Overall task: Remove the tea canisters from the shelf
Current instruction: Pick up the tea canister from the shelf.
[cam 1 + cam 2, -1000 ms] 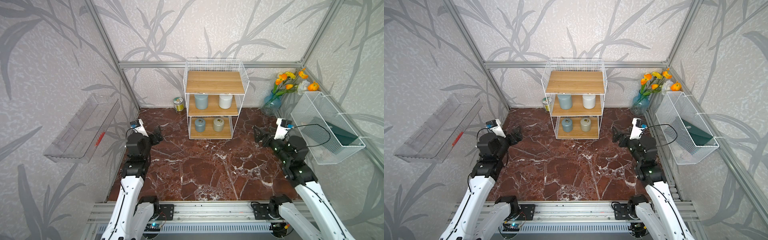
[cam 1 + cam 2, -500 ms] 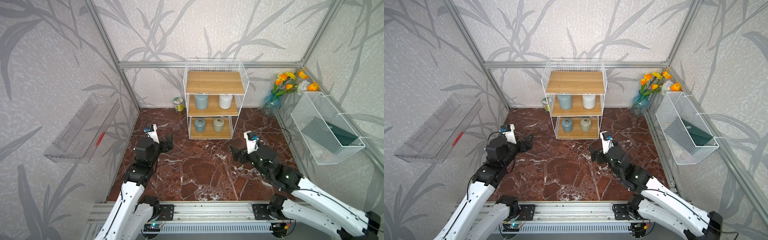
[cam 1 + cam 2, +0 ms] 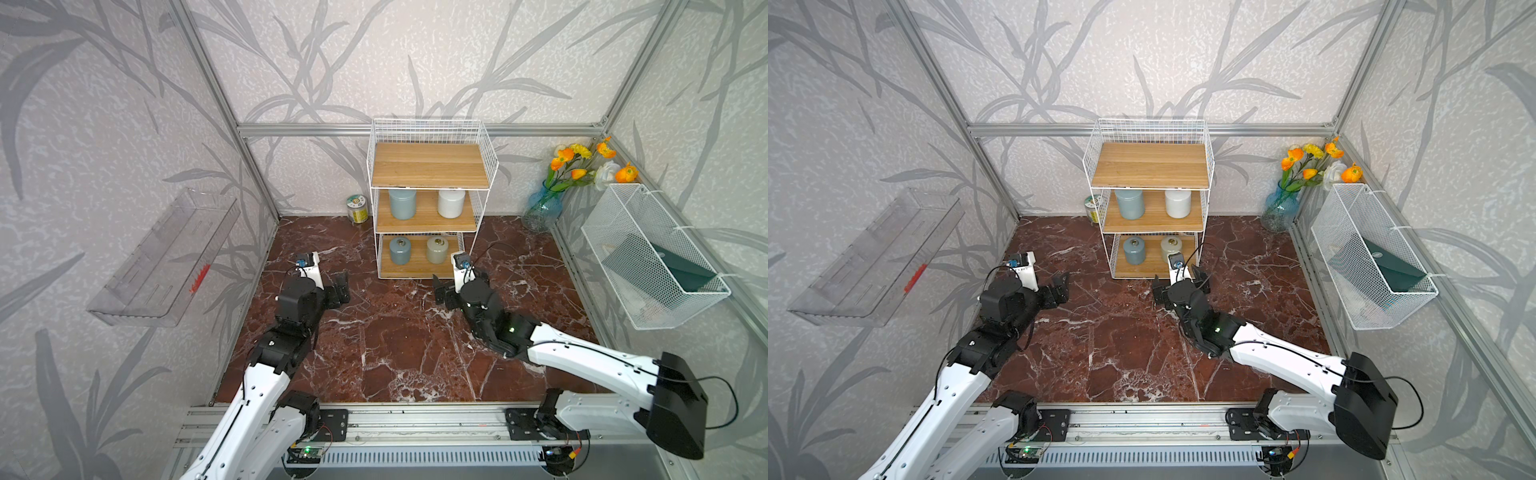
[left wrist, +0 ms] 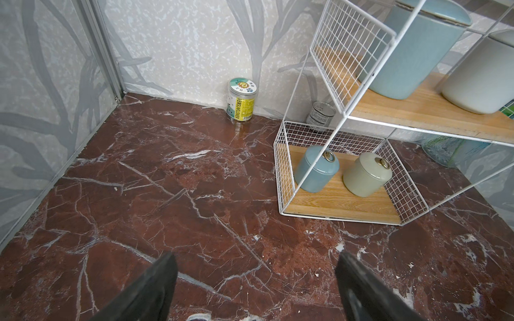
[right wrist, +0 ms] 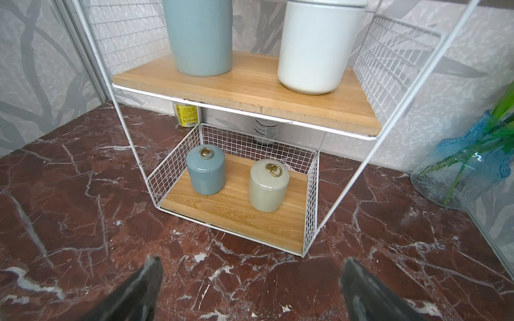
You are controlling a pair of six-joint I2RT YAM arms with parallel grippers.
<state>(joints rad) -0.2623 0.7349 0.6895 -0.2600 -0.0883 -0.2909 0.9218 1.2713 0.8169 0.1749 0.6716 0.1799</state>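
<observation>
Now the right gripper (image 5: pixel 251 266) has swung in from the side to face the shelf (image 5: pixel 250 83). Its fingers are spread and empty, with the small blue canister (image 5: pixel 205 171) and beige canister (image 5: pixel 268 184) just beyond the tips on the bottom board. The left gripper (image 4: pixel 256 258) has advanced too, spread and empty, with the shelf ahead and to its right. The tall blue canister (image 5: pixel 201 36) and white canister (image 5: pixel 314 47) remain on the middle board.
</observation>
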